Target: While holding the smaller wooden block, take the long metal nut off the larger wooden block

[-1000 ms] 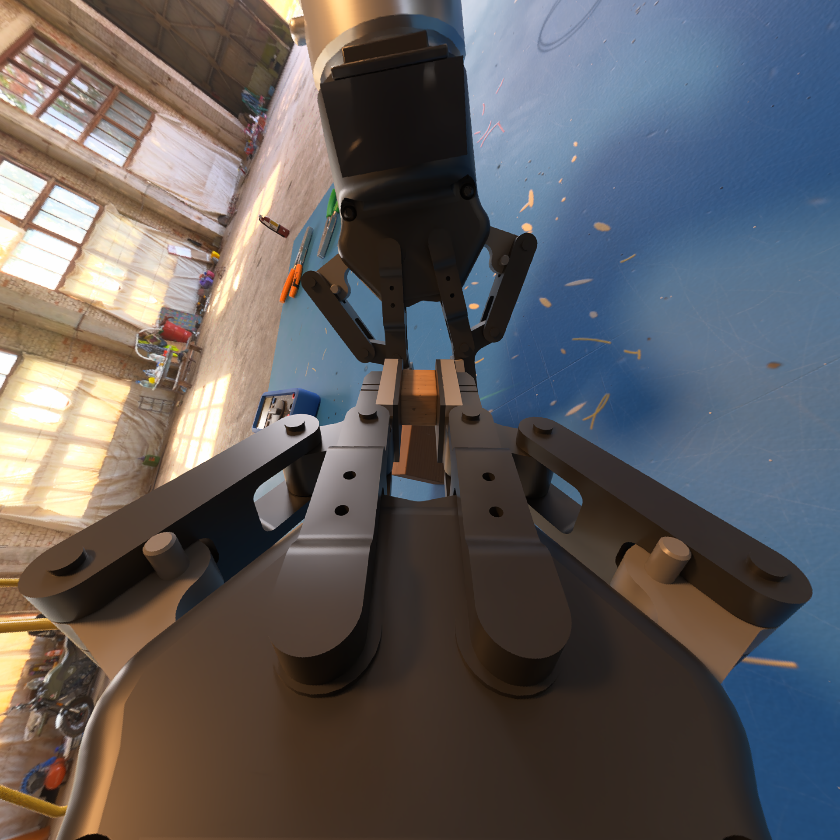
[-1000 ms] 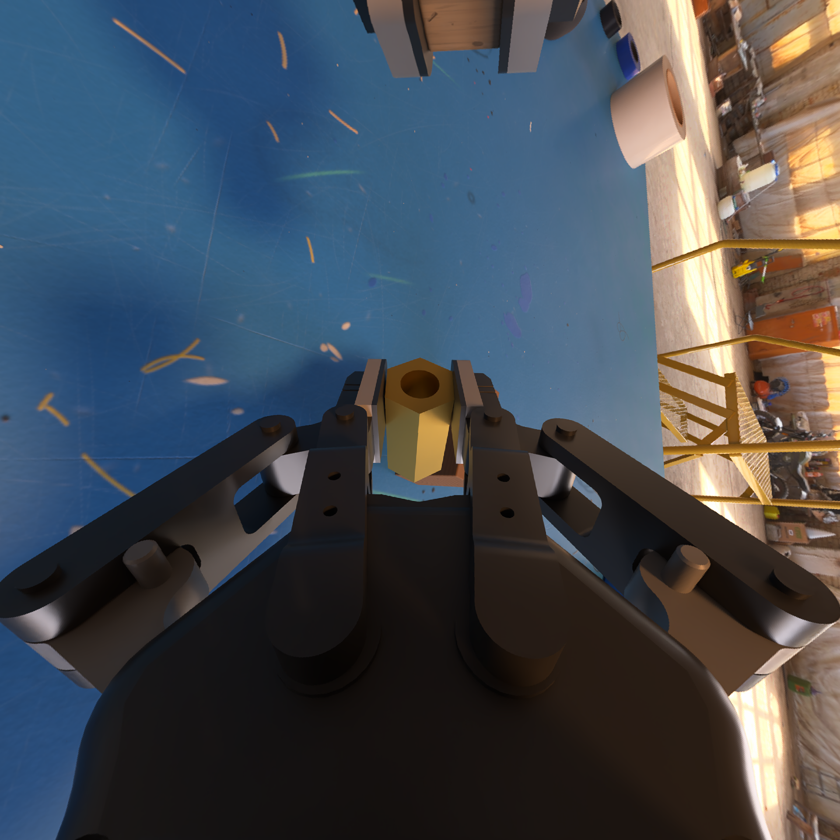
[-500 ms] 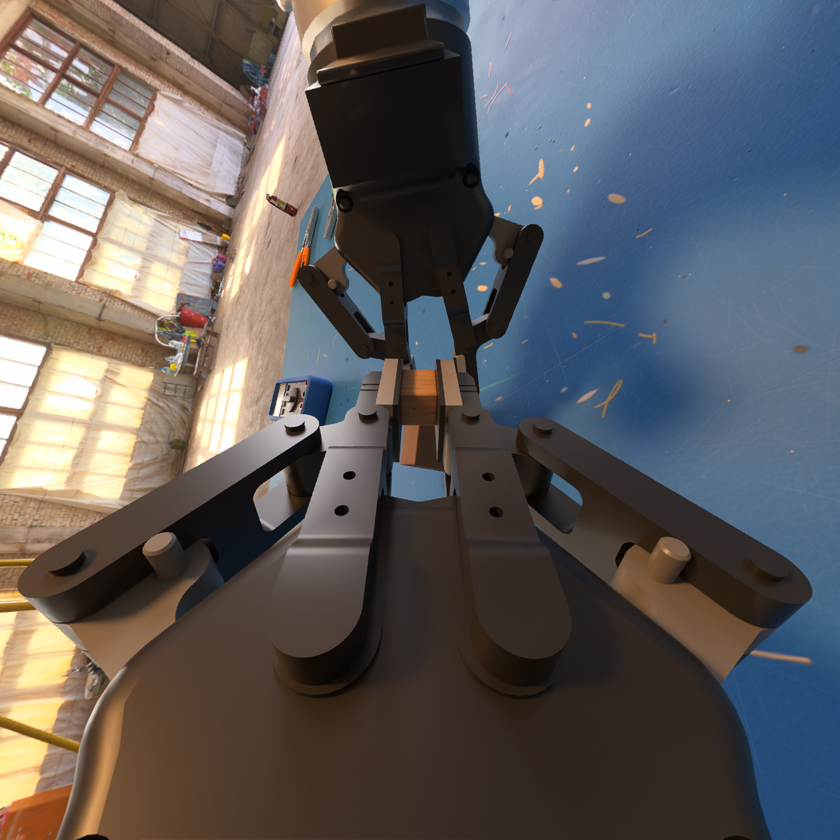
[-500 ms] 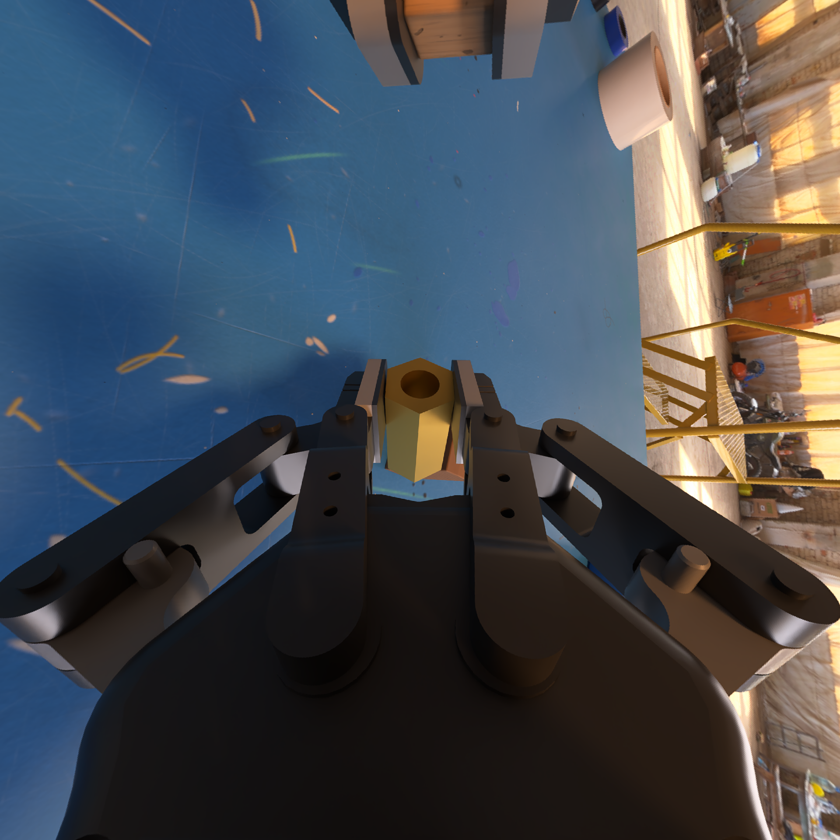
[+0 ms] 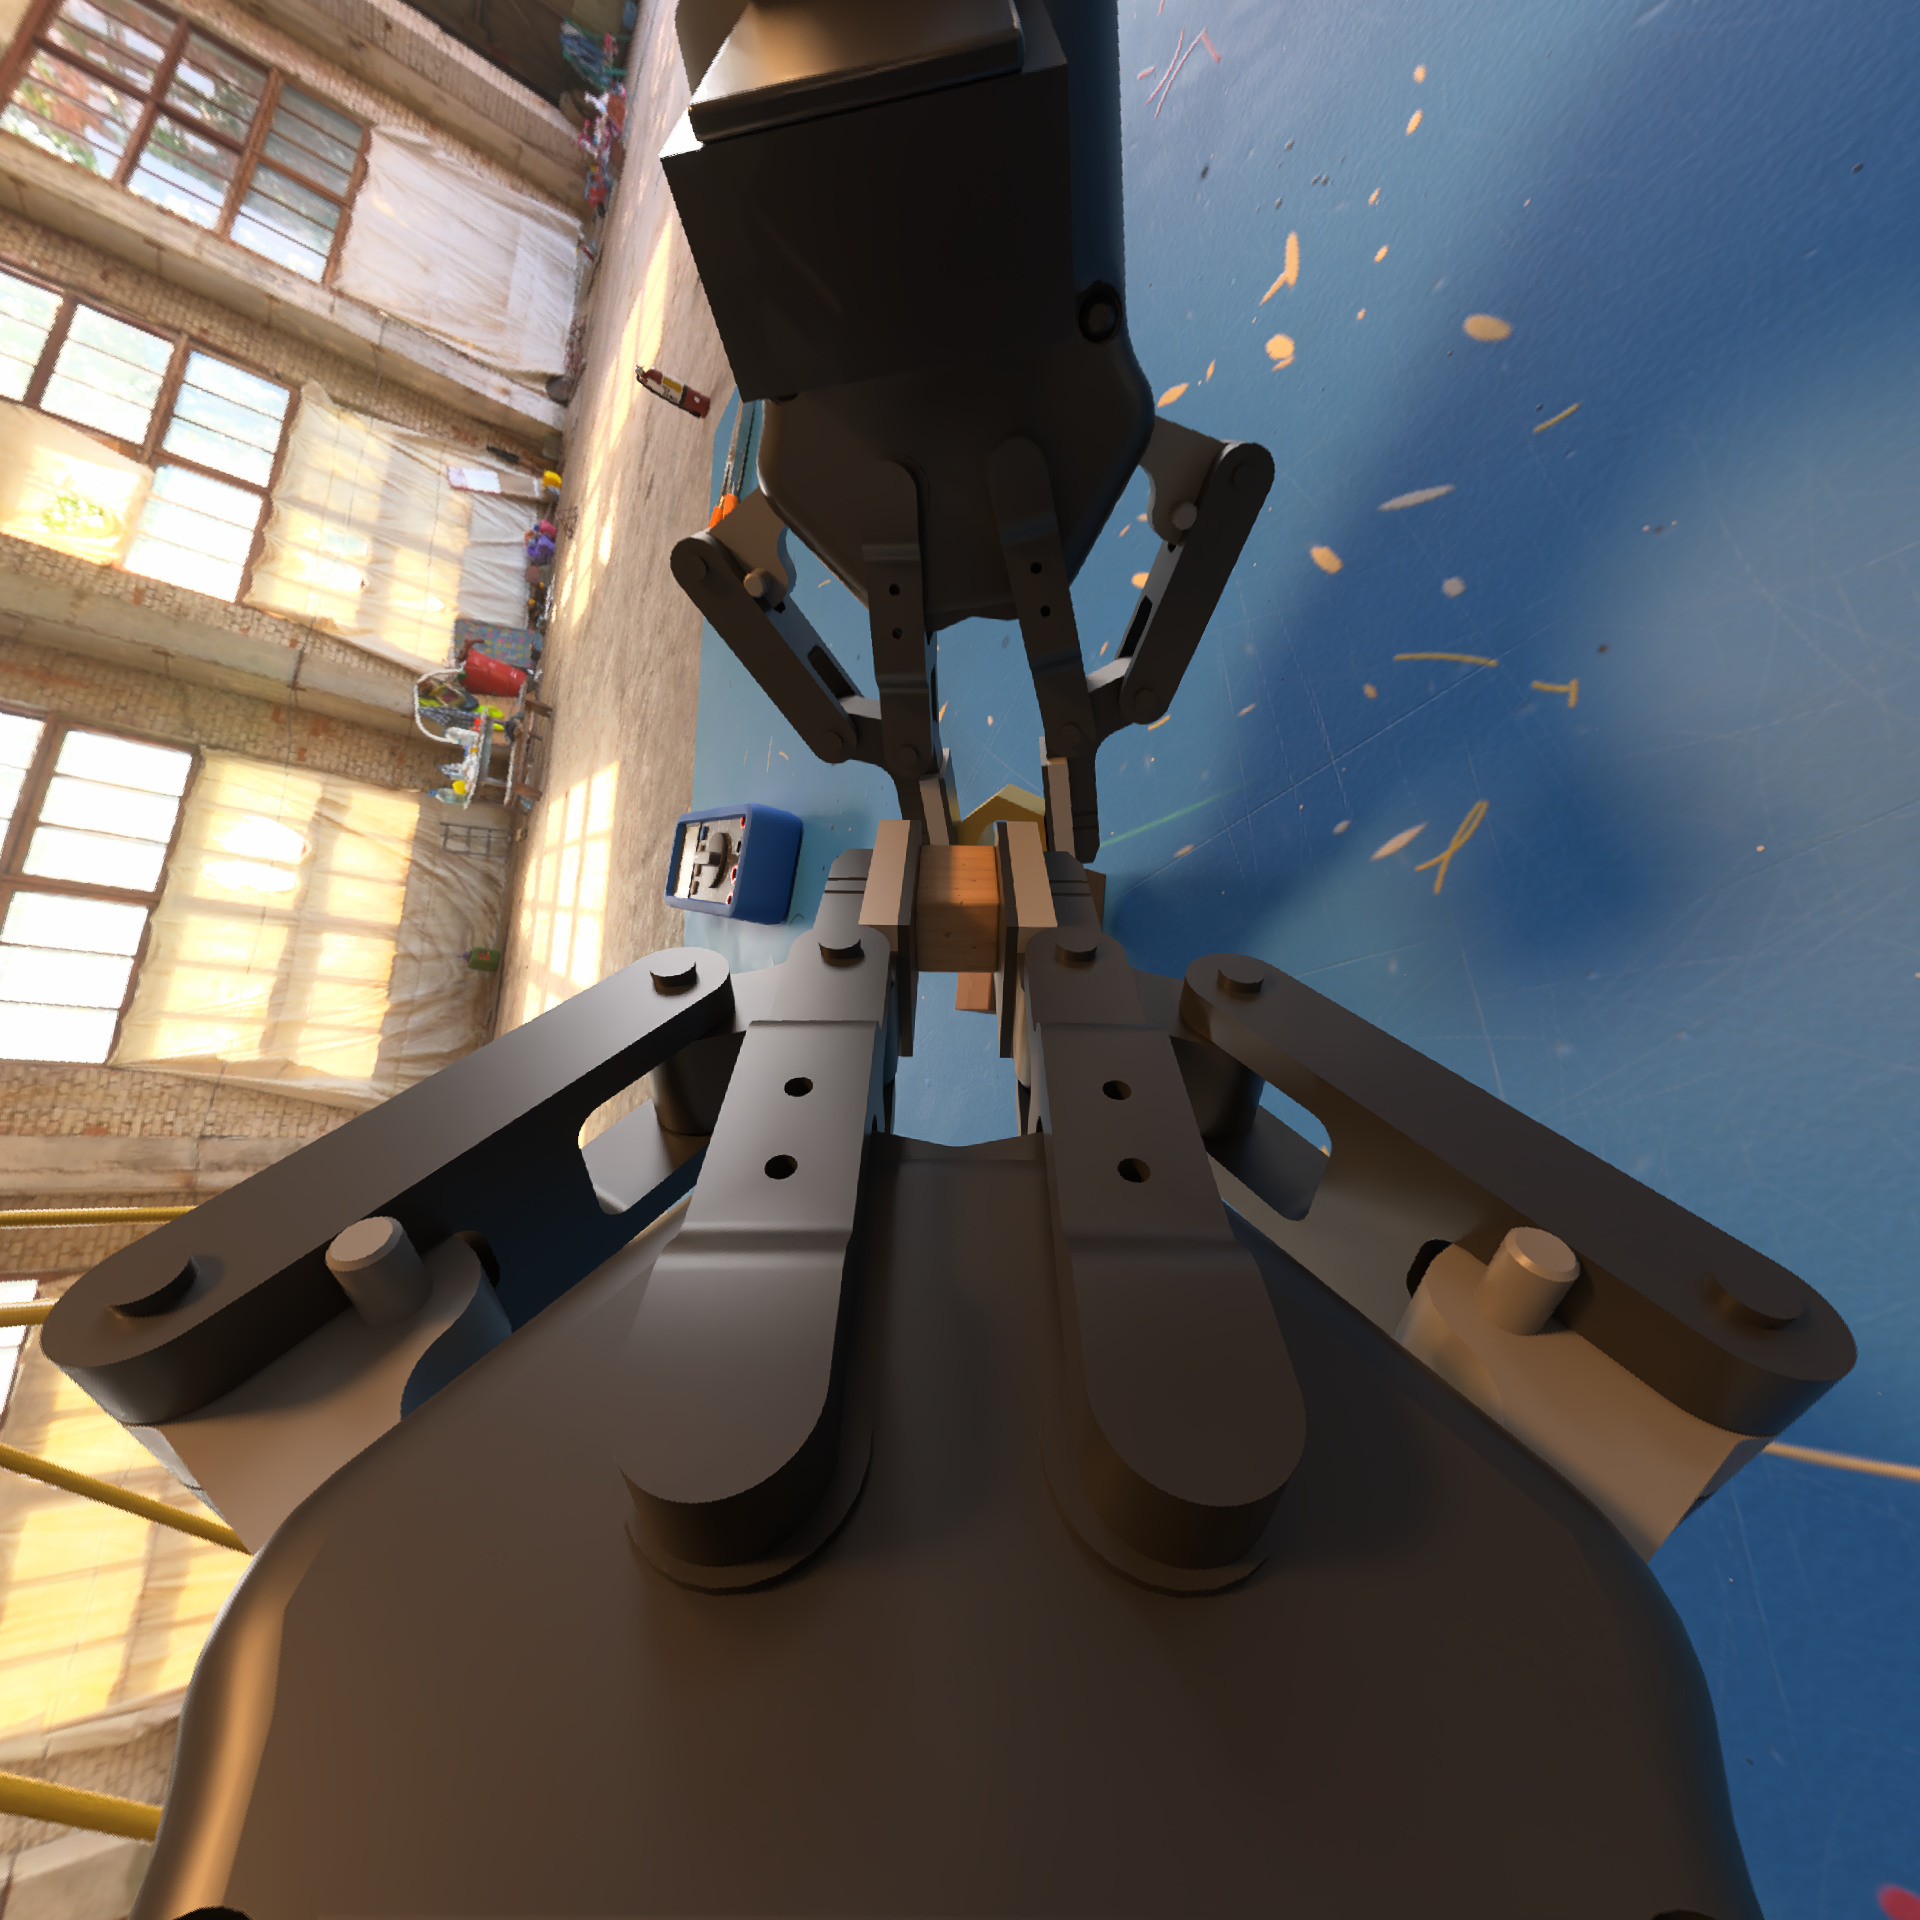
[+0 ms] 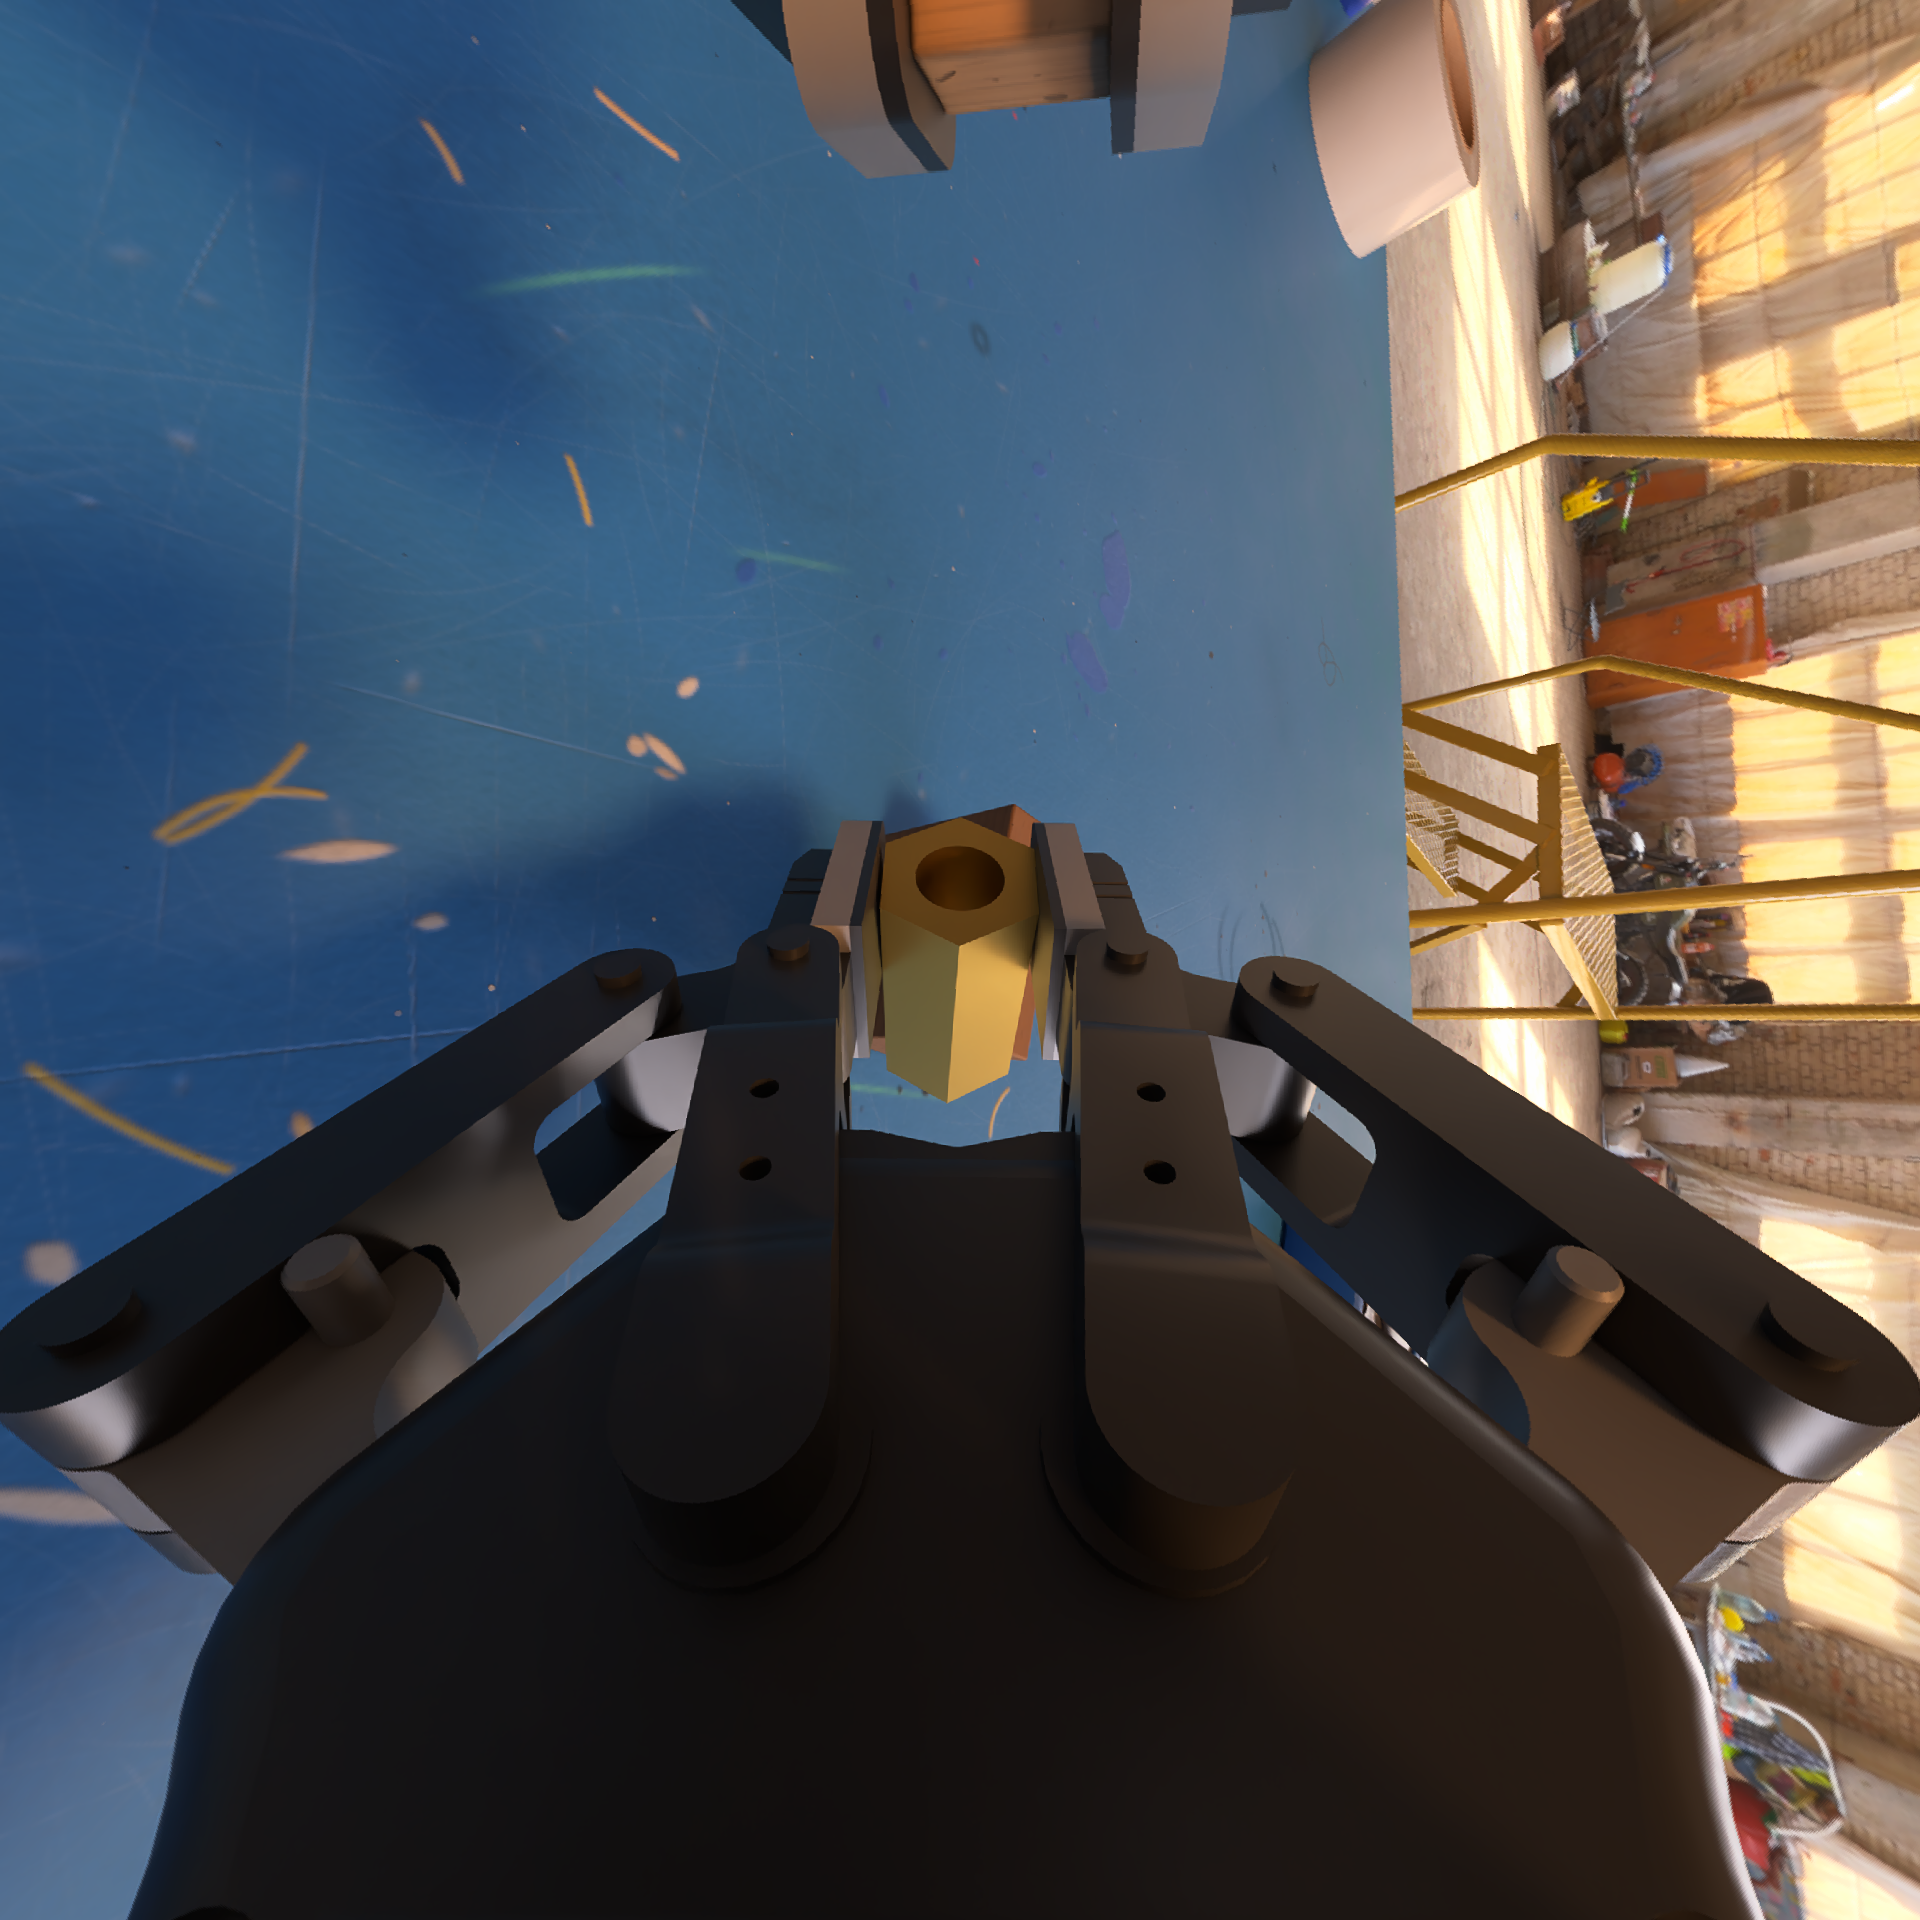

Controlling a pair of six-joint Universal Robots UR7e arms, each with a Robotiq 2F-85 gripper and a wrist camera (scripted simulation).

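Note:
My left gripper (image 5: 961,883) is shut on the smaller wooden block (image 5: 961,904), a light wood cube. It shows again at the top of the right wrist view (image 6: 997,114) with that block (image 6: 1003,62). My right gripper (image 6: 956,883) is shut on the long metal nut (image 6: 951,977), a yellow hexagonal sleeve with its bore facing the camera. In the left wrist view the right gripper (image 5: 997,810) hangs just beyond my left fingertips, with the nut (image 5: 1006,808) peeking out. A sliver of darker wood, the larger block (image 6: 1013,823), shows behind the nut and under the small block (image 5: 975,992). Whether it touches the nut, I cannot tell.
The blue table (image 6: 520,520) is scattered with wood shavings. A roll of tape (image 6: 1392,135) lies near its right edge. A blue boxed device (image 5: 732,862) and an orange-handled tool (image 5: 725,509) lie at the far side. Yellow railings (image 6: 1662,894) stand beyond the table edge.
Both grips have held. The two grippers look nearer to each other. The darker wood under the small block has shrunk, and the nut now peeks above the small block.

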